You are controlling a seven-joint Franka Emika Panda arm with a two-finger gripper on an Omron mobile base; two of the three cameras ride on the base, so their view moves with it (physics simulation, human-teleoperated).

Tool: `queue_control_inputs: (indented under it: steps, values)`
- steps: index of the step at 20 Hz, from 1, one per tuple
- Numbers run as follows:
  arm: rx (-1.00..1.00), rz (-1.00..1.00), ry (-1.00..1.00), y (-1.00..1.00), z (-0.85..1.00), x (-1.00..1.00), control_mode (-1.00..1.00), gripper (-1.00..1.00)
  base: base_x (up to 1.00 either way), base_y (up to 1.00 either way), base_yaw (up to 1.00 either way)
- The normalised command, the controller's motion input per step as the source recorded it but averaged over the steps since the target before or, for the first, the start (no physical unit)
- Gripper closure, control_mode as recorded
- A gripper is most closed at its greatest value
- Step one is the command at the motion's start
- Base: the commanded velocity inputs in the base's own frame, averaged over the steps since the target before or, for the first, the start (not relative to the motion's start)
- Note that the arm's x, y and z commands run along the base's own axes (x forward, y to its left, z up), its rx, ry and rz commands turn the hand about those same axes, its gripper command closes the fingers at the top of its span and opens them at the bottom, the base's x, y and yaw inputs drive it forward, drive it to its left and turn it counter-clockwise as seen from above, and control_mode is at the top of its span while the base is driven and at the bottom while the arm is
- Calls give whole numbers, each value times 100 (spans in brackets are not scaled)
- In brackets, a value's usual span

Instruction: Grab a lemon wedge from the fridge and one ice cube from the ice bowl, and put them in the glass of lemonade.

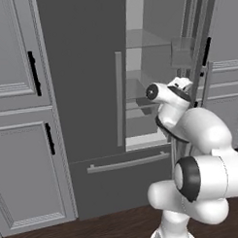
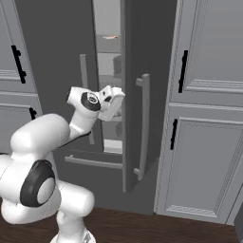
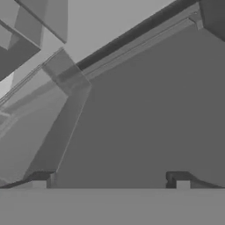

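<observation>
Hovering at the fridge (image 1: 86, 93) door's open edge, claw (image 3: 110, 180) apart and seemingly empty, 2 fingertips (image 3: 39, 181) wide.

Grey panelled cabinets stand on both sides — a tall stack of 2 doors on the left (image 1: 24, 119), and another stack of 2 on the right (image 2: 209, 109). Each door carries a short black handle set upright near its inner edge: the left upper handle (image 1: 34, 74), the left lower handle (image 1: 49, 139), the right upper handle (image 2: 182, 71) and the right lower handle (image 2: 173, 134). The doors have raised frames around flat centre panels. Below everything runs a dark brown wooden floor (image 1: 95, 228) — its planks show at the bottom of both base views, meeting the foot of the cabinets. A small flat pinkish-brown item (image 2: 111, 36) lies on a high shelf.
</observation>
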Motion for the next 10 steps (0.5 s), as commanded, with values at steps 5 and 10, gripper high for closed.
queue_control_inputs:
  steps: [5,10]
  values:
    - [0,-6,0,-99,23,-13,-100,-100,0,0,0]
    - [0,-19,1,-53,24,-10,-100,-100,0,0,0]
